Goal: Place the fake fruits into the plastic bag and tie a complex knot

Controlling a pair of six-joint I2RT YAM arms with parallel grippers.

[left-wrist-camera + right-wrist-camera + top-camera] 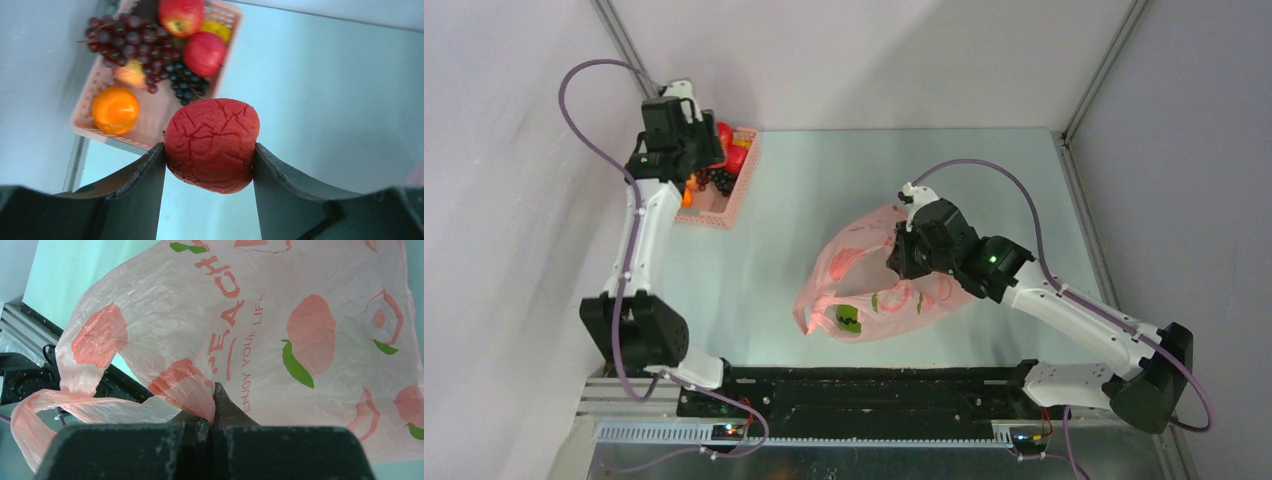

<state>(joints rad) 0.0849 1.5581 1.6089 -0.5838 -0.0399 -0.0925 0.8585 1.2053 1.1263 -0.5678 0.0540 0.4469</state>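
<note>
Tabletop (824,180); left tool (209,148) tight on cracked fruit (212,132), right tool (212,412) tight on crinkly bag (320,300)

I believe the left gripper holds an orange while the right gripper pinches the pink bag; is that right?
Not quite: the left gripper holds a red fruit, per the left wrist view; the right gripper does pinch the pink bag.
</note>
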